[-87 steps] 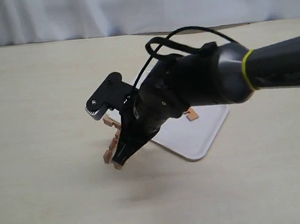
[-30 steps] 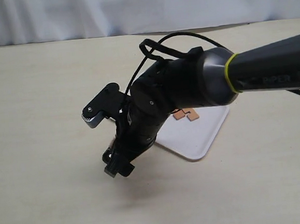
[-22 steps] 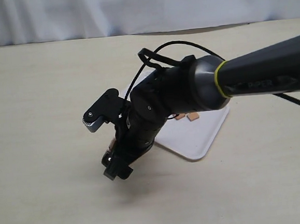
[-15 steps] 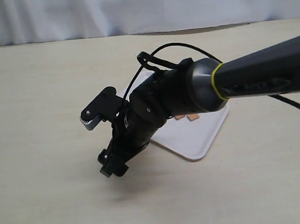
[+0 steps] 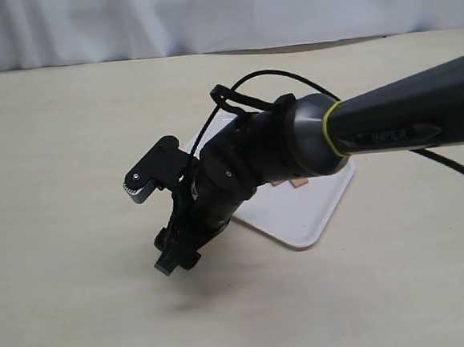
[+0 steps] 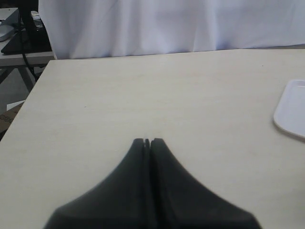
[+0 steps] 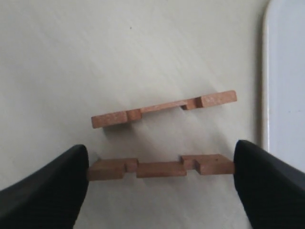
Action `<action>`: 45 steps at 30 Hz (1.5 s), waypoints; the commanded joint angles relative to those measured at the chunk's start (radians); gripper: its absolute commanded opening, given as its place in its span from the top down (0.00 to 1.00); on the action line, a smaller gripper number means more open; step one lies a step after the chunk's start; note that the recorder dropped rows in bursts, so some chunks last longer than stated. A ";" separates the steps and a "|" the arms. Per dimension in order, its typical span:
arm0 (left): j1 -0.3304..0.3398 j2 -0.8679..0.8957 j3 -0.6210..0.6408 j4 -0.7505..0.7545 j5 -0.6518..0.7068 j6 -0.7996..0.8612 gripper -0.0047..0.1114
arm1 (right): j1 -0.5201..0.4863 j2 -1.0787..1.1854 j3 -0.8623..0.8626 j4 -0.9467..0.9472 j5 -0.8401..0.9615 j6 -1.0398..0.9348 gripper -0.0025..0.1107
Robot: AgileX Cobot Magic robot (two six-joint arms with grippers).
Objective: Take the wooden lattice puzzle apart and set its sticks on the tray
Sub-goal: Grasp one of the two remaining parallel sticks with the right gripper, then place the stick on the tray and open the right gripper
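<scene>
Worry is the grab: right gripper [image 7: 161,160] has its jaws wide with the near stick [image 7: 161,169] end to end between them on the table [image 7: 95,47], can't tell if it's pinched yet. Off-centre squeeze could spin it into the far stick [image 7: 164,109]. Tray [image 5: 299,214] sits just past them, left gripper [image 6: 147,141] closed and empty

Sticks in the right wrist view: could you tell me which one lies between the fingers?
The stick spanning the gap between the two dark fingers; the other stick lies beyond them, clear of both and slightly tilted.
</scene>
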 commanded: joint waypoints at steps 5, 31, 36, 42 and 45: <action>-0.005 -0.001 0.002 0.002 -0.009 -0.001 0.96 | -0.004 -0.001 -0.002 -0.008 0.009 -0.010 0.44; -0.005 -0.001 0.002 0.002 -0.009 -0.001 0.96 | -0.068 -0.176 -0.002 -0.081 0.048 -0.050 0.94; -0.005 -0.001 0.002 0.002 -0.009 -0.001 0.96 | -0.191 -0.161 -0.002 -0.081 0.015 0.020 0.94; -0.005 -0.001 0.002 0.002 -0.009 -0.001 0.96 | -0.241 -0.098 -0.002 -0.084 -0.073 0.075 0.78; -0.005 -0.001 0.002 0.002 -0.009 -0.001 0.96 | -0.245 -0.079 -0.002 -0.084 -0.088 0.083 0.56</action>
